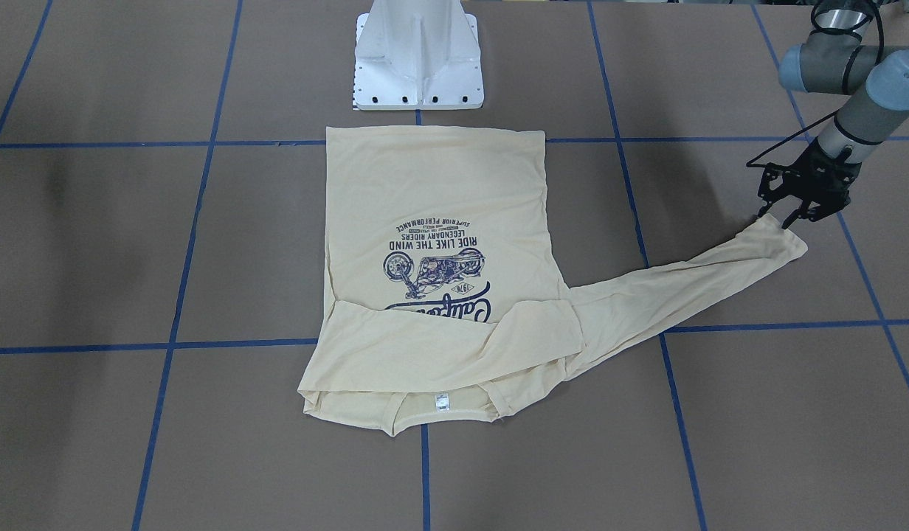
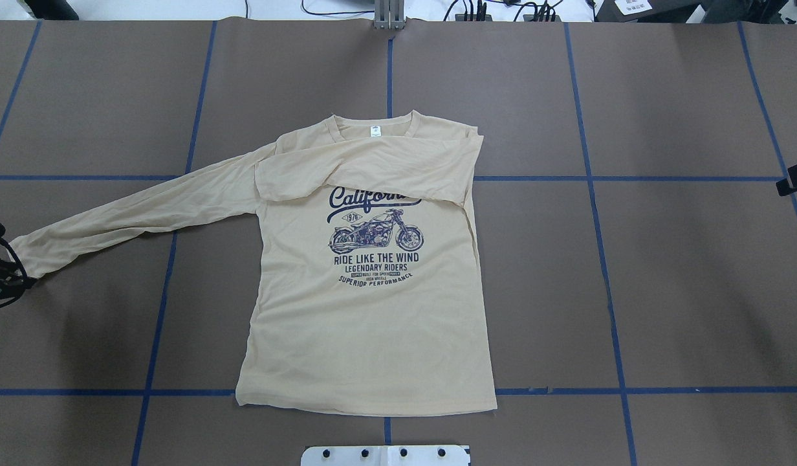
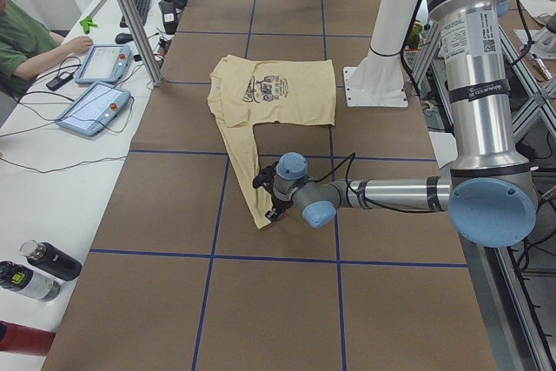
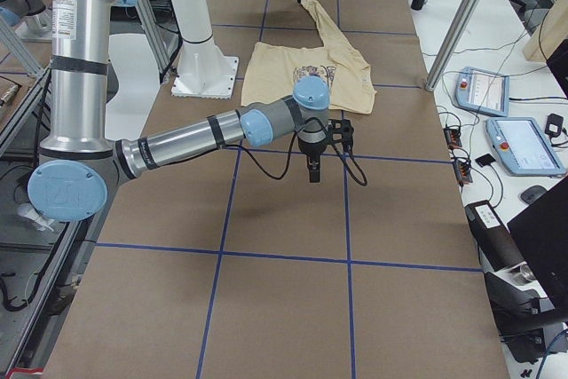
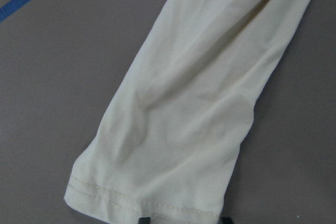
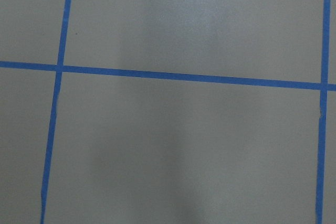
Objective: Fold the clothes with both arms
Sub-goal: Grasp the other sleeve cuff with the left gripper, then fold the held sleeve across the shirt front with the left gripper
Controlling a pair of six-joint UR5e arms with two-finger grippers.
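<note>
The cream-yellow T-shirt (image 2: 372, 310) lies flat and print-up mid-table; it also shows in the front view (image 1: 440, 192). One sleeve is folded across its chest (image 2: 372, 168). The other sleeve (image 2: 133, 213) stretches out flat toward the table's left. My left gripper (image 1: 779, 216) is half open and closing right at that sleeve's cuff (image 5: 157, 182), with two fingertips (image 5: 142, 219) at the cuff's hem. My right gripper (image 4: 311, 170) hovers over bare table, well clear of the shirt; only a black sliver of it (image 2: 793, 180) shows overhead. I cannot tell whether it is open or shut.
The white pedestal base (image 1: 417, 66) stands just behind the shirt's hem. Blue tape lines (image 6: 184, 75) grid the brown table. A side bench holds tablets (image 3: 95, 84) and bottles (image 3: 43, 262), with an operator and a metal post (image 3: 130, 15) nearby.
</note>
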